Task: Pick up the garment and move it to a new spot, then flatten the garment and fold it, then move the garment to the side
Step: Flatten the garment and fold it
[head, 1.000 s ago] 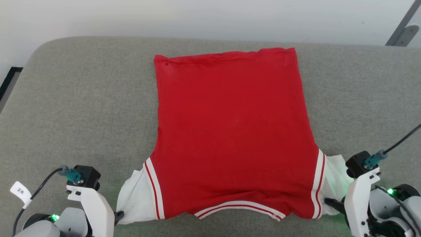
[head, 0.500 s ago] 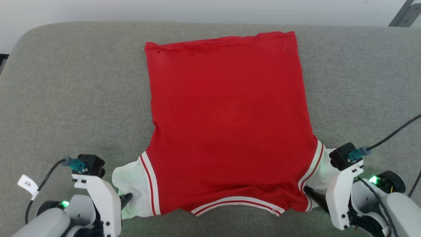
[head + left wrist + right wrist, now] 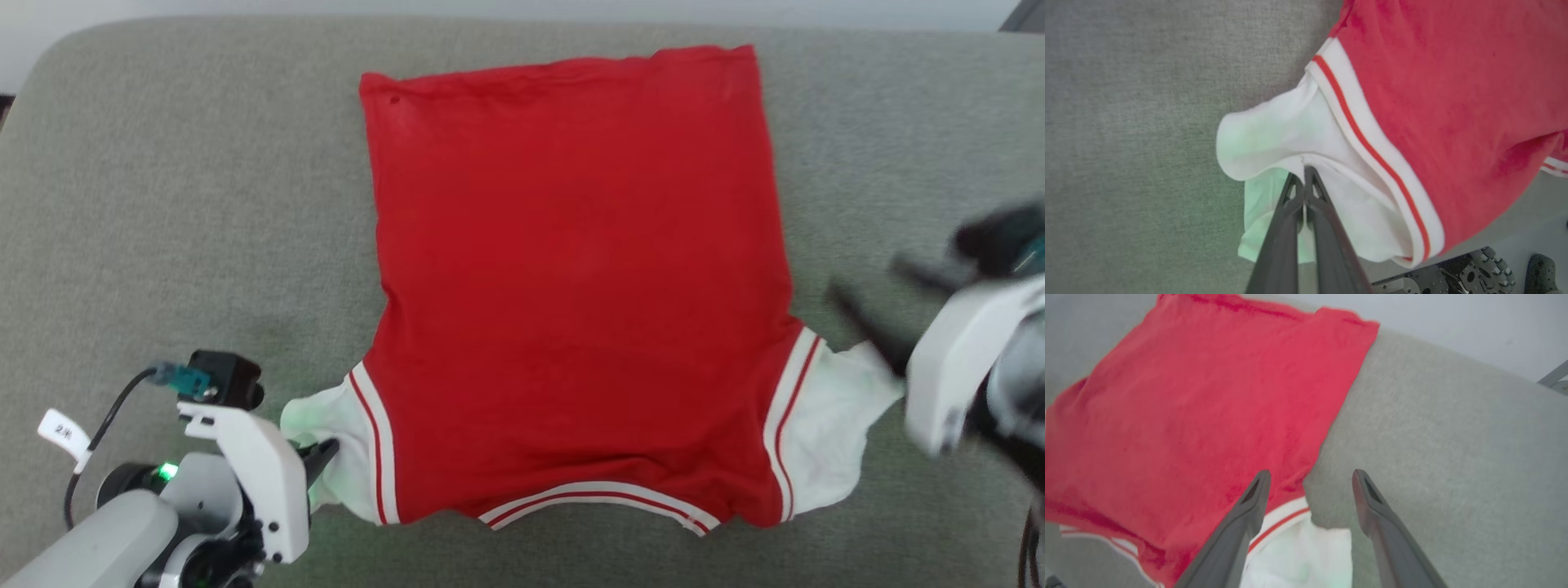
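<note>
**A:** Head view first. What is the left gripper (image 3: 322, 453) doing?

**B:** It's pinched shut on the white left sleeve end (image 3: 326, 416), right at its tips. The garment (image 3: 571, 269) lies spread on the grey cushion (image 3: 188, 204), its body ahead of that gripper and inward.

**A:** And the right gripper (image 3: 863, 275)?

**B:** Blurred, with its fingers apart and nothing held. The right sleeve end (image 3: 824, 433) lies just beside it, nearer the robot.

**A:** Left wrist view?

**B:** Both fingers are pressed together on a fold of white cloth. The striped trim (image 3: 1367, 151) runs off to their right, with red beyond it.

**A:** Right wrist view?

**B:** The fingers stand wide apart. White sleeve lies low between them, the red panel is ahead to their left, and bare cushion is ahead to their right.

**A:** So it's flattening. How should it go?

**B:** I'd draw the left sleeve gently outward, low over the cushion, without dragging the body. The puckered right sleeve looks to need a fresh pinch and the same pull.

**A:** How does the shirt look?

**B:** Soft, red and mostly smooth, with faint ripples at the far hem. Both white sleeve ends are rumpled.
</note>
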Robot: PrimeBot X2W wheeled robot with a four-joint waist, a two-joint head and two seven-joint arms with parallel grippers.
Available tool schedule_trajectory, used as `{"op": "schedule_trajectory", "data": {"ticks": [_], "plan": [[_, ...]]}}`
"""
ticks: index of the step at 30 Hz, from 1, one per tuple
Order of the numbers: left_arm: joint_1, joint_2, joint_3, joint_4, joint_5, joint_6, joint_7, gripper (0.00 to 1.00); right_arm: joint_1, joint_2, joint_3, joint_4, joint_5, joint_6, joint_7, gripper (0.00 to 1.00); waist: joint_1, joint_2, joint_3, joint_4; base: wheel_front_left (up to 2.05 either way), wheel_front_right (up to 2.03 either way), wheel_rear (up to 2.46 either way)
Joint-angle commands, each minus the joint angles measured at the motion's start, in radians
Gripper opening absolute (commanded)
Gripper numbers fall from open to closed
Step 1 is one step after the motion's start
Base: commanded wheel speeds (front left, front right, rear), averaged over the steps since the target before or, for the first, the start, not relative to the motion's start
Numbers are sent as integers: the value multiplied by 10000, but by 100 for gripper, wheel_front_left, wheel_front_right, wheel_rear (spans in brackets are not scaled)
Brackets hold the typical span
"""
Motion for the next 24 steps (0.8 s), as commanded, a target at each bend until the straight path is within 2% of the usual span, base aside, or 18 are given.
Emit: {"op": "schedule_trajectory", "data": {"ticks": [1,4,7,16,24], "plan": [[-170,-50,5,-21,207,-48,-61,0,-346,192,-159,-18,-102,-21,-134,100,1,0,208,178,0,0,0],[-475,-249,-66,-6,280,-170,-24,0,-1350,303,-338,475,-487,-15,-379,100,1,0,515,443,0,0,0],[-791,-488,-164,119,418,-348,38,0,-2492,355,-337,1484,-731,-15,-494,100,1,0,795,733,0,0,0],[-1782,-1317,-542,610,815,-978,114,0,-5930,328,12,5783,-1122,-14,-614,100,1,0,1754,1755,0,0,0],[-2451,-2243,-1011,1365,1069,-1627,173,0,-7974,52,-392,9116,-2197,-15,-165,100,1,0,2351,2785,0,0,0]]}}
